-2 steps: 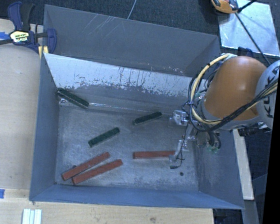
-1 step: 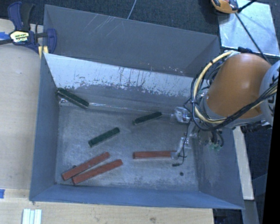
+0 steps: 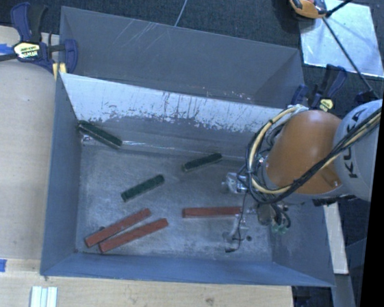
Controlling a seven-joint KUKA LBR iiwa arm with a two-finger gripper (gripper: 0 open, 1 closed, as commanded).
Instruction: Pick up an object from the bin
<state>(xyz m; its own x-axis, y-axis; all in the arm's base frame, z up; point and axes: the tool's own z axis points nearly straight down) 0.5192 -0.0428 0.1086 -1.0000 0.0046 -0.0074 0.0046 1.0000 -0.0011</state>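
Materials and finishes.
Grey metal bin (image 3: 65, 169): matt, its floor scuffed pale; red-brown bars (image 3: 210, 213) and dark green bars (image 3: 142, 187): matt; orange cover (image 3: 302, 151): smooth, glossy.

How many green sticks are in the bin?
3. One green stick lies in the back left corner, a second in the middle, and a third farther right and back. The robot's arm may hide more.

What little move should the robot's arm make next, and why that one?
Probably a short shift toward the view's left and slightly up, to bring the gripper over the red-brown bar. The gripper sits low in the bin, just past that bar's right end and nearer the front wall. That bar is the closest thing to it.
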